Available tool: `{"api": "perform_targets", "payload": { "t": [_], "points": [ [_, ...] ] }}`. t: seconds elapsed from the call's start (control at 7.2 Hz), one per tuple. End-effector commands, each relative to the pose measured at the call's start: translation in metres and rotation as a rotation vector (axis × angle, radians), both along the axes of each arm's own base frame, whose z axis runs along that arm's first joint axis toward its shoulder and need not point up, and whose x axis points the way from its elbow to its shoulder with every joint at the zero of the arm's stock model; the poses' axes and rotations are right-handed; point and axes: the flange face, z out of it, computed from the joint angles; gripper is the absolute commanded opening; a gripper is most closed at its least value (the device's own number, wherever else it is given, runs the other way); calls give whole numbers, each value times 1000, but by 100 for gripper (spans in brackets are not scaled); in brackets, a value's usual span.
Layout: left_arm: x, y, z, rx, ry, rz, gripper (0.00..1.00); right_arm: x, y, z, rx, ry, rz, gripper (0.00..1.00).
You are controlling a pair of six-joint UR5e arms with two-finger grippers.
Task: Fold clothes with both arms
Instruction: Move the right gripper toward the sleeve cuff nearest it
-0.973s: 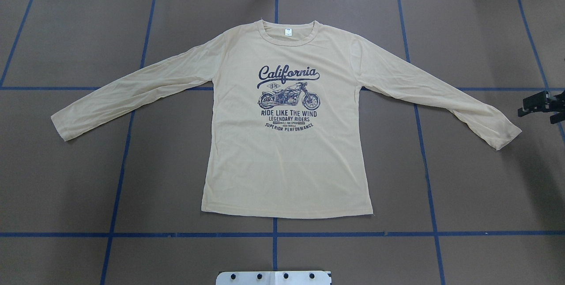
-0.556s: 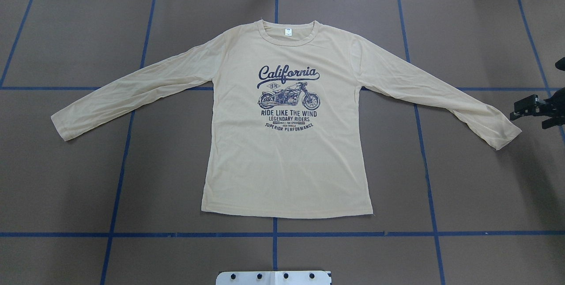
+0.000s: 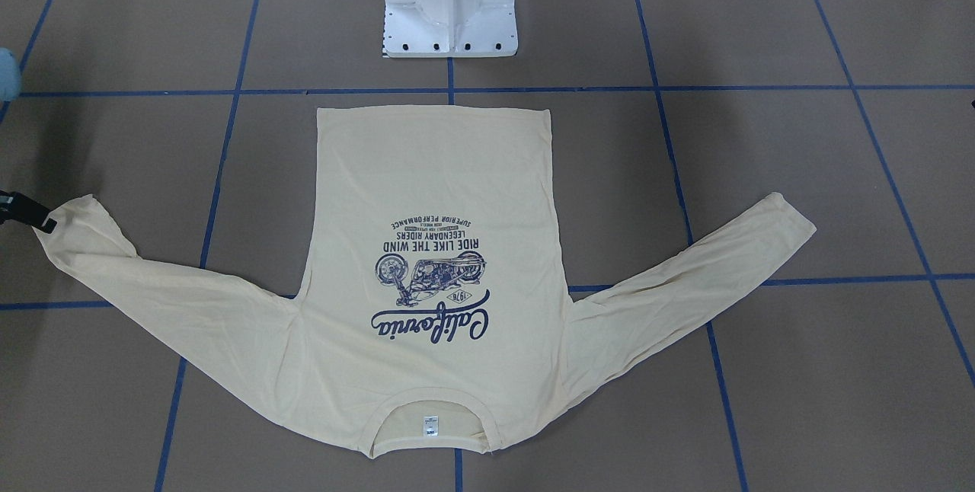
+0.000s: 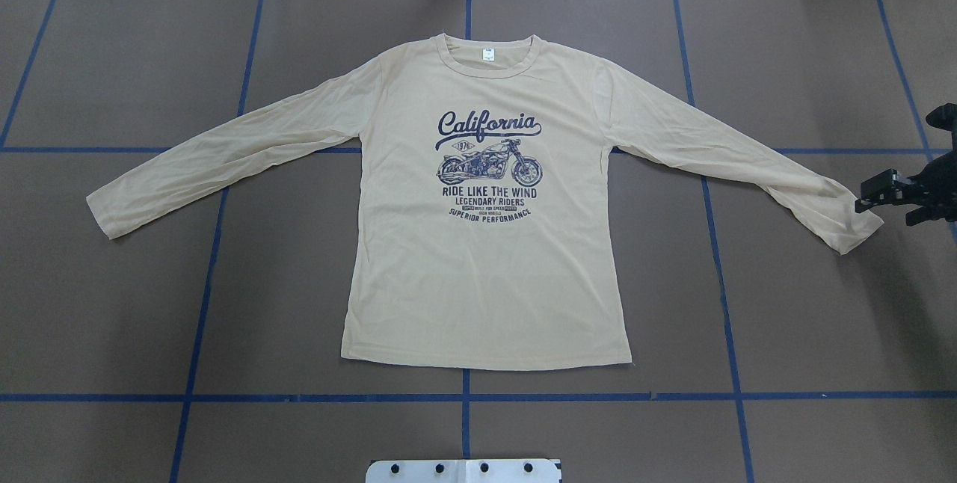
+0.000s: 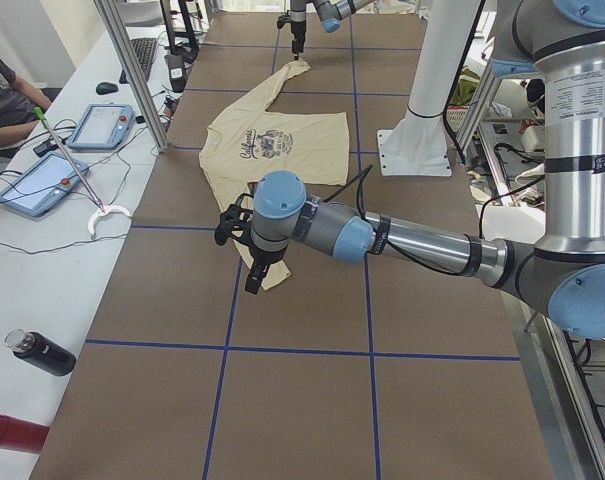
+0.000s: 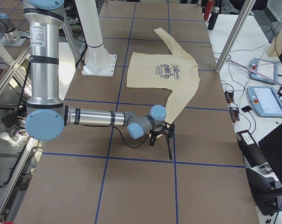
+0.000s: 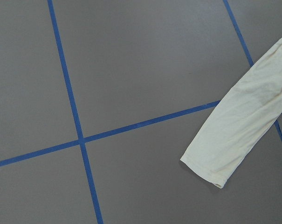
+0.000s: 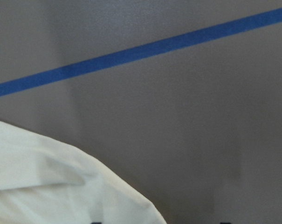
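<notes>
The clothes are one cream-yellow long-sleeved T-shirt (image 4: 486,266) lying flat, print up, with both sleeves spread out. My right gripper (image 4: 886,206) stands open at the view's right edge, just beside the right sleeve cuff (image 4: 856,232) and low over the table. The right wrist view shows that cuff (image 8: 47,186) close under it. My left gripper (image 5: 237,262) shows only in the exterior left view, held high over the left sleeve cuff (image 7: 210,163); it is open. Nothing is held.
The white pedestal base (image 3: 449,20) stands at the table's near edge behind the shirt's hem. Blue tape lines (image 4: 463,397) cross the brown tabletop. A side bench holds tablets (image 5: 42,180) and bottles (image 5: 42,355), with a person seated there.
My right gripper has moved in from the table's right edge toward the right sleeve cuff. The shirt has not moved.
</notes>
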Motion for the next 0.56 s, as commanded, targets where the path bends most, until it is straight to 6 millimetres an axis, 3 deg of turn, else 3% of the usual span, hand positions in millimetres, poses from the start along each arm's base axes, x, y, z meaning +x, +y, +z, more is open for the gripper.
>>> {"api": "perform_targets", "payload": {
  "t": [0.0, 0.14, 0.42],
  "points": [
    [0, 0, 0, 4, 0, 1, 100, -6, 2, 0, -10, 1, -3, 81],
    [0, 0, 0, 1, 0, 0, 100, -7, 2, 1, -15, 1, -1, 68],
    [0, 0, 0, 4, 0, 1, 100, -5, 3, 1, -16, 2, 0, 12]
  ]
}}
